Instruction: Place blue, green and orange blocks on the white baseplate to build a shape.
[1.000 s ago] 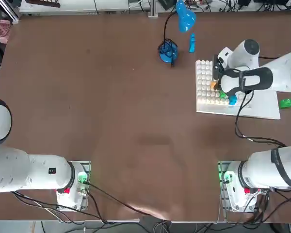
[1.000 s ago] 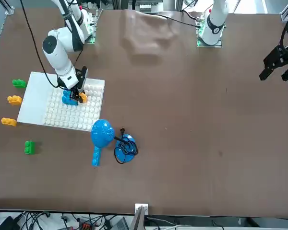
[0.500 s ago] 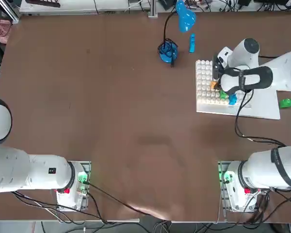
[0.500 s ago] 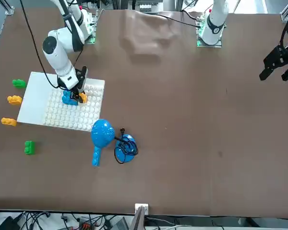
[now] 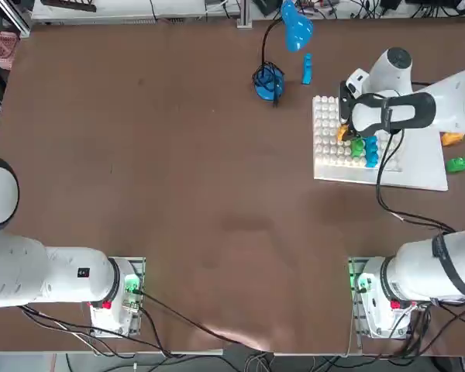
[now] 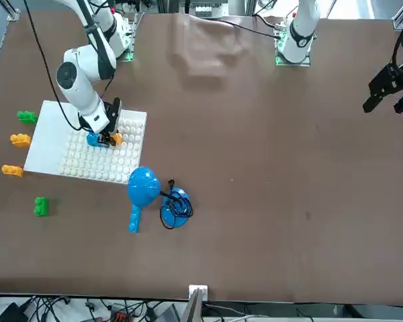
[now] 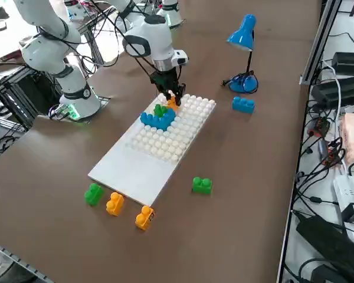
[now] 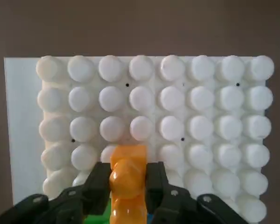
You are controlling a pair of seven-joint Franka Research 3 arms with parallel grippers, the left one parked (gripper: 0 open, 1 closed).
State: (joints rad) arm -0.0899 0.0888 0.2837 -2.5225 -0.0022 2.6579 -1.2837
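Right gripper (image 8: pixel 128 186) pinches a small glossy orange plastic brick (image 8: pixel 128 177) between its fingers, just above the studded part of the flat white rectangular baseplate (image 5: pixel 418 167). Compared with a second ago the arm has barely moved, still at the cluster of blue and green bricks (image 5: pixel 364 149) already seated mid-grid. Orange brick sits at the cluster's far end, touching or nearly so; seating can't be confirmed. Likely the orange piece is being pressed on or repositioned, so the shape is partly built. Spare green and orange bricks (image 7: pixel 114 203) lie on the table off the baseplate's smooth end.
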